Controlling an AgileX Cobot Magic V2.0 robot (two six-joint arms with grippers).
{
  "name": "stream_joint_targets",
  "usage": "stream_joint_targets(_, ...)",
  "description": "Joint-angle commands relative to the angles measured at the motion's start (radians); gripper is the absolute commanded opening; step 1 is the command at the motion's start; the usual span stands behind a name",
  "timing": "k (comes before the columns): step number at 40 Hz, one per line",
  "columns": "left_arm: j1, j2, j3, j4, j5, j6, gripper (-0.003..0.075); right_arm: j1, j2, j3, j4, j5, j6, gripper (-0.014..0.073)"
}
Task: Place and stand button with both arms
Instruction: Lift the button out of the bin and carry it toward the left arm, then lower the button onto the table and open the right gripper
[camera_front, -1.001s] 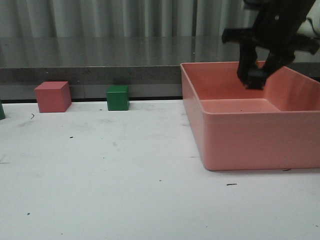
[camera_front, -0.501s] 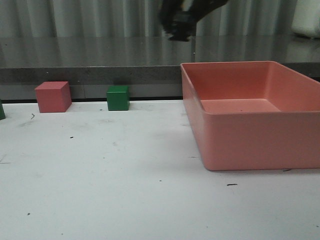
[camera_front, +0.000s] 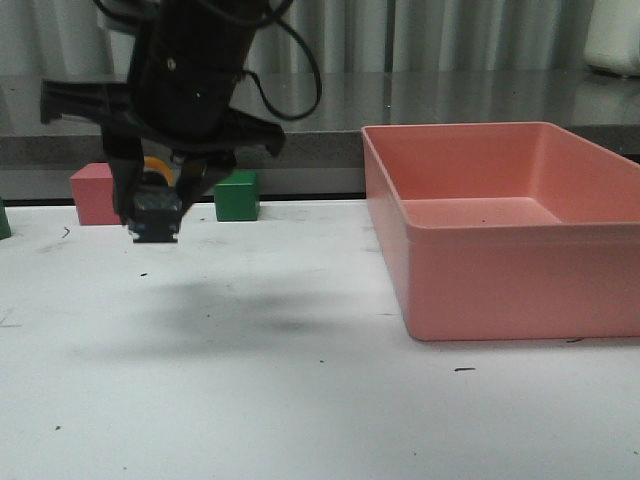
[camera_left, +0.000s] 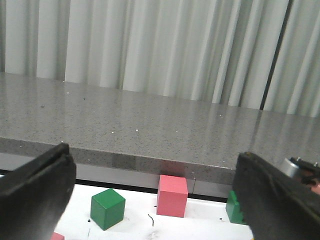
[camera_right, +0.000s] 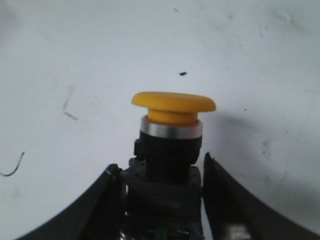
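Black fingers (camera_right: 107, 197) of the right gripper (camera_right: 162, 200) press against both sides of the button (camera_right: 170, 145), clamping its dark boxy base; the yellow mushroom cap, silver ring and black collar stick out past the fingertips. In the front view the right gripper (camera_front: 155, 222) hangs above the white table (camera_front: 300, 400) with the button (camera_front: 156, 185) between its fingers, clear of the surface, a soft shadow lying on the table below and toward 4 o'clock. The black arm (camera_front: 190, 70) rises from it with a cable looping at 1 o'clock. Behind the gripper, at the table's far edge, a pink cube (camera_front: 92, 190) sits at 10 o'clock and a green cube (camera_front: 238, 196) at 2 o'clock. A pink bin (camera_front: 500, 270) stands well apart at 3 o'clock. The left gripper (camera_left: 155, 200) is spread wide, holding nothing; between its fingers (camera_left: 35, 187) the wrist view shows a green cube (camera_left: 107, 208), a pink cube (camera_left: 172, 195) and a grey stone ledge (camera_left: 150, 130) before pale curtains (camera_left: 160, 45).
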Motion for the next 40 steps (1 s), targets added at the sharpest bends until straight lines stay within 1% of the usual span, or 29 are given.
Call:
stream_joint_targets(1, 0.000, 0.014, -0.036, -0.006, -0.078, -0.002, 0.0617, -0.023, -0.023, -0.043, -0.004, -0.005, 0.127, 0.0171)
stream_joint_targets(4, 0.000, 0.014, -0.036, -0.006, -0.078, -0.002, 0.0617, -0.027, 0.005, -0.043, -0.004, 0.004, 0.187, 0.0175)
stream_joint_targets(6, 0.000, 0.014, -0.036, -0.006, -0.078, -0.002, 0.0617, -0.027, 0.022, -0.043, -0.004, 0.004, 0.201, 0.0177)
stream_joint_targets(20, 0.000, 0.014, -0.036, -0.006, -0.078, -0.002, 0.0617, -0.026, 0.054, -0.043, 0.009, 0.007, 0.202, 0.0197)
stream_joint_targets(22, 0.000, 0.014, -0.036, -0.006, -0.078, -0.002, 0.0617, -0.026, 0.054, -0.043, 0.009, 0.007, 0.202, 0.0235)
stream_joint_targets(24, 0.000, 0.014, -0.036, -0.006, -0.078, -0.002, 0.0618, -0.026, 0.053, -0.043, 0.010, 0.012, 0.202, 0.0299)
stream_joint_targets(26, 0.000, 0.014, -0.036, -0.006, -0.078, -0.002, 0.0617, -0.026, 0.053, -0.043, 0.010, 0.021, 0.202, 0.0394)
stream_joint_targets(29, 0.000, 0.014, -0.036, -0.006, -0.078, -0.002, 0.0617, -0.026, 0.048, -0.043, 0.010, 0.037, 0.202, 0.0513)
stream_joint_targets(31, 0.000, 0.014, -0.036, -0.006, -0.078, -0.002, 0.0617, -0.026, 0.039, -0.043, 0.009, 0.046, 0.201, 0.0574)
stream_joint_targets(34, 0.000, 0.014, -0.036, -0.006, -0.078, -0.002, 0.0617, -0.026, 0.020, -0.043, 0.008, 0.050, 0.192, 0.0611)
stream_joint_targets(40, 0.000, 0.014, -0.036, -0.006, -0.078, -0.002, 0.0617, -0.026, -0.053, -0.043, 0.007, 0.039, 0.146, 0.0610)
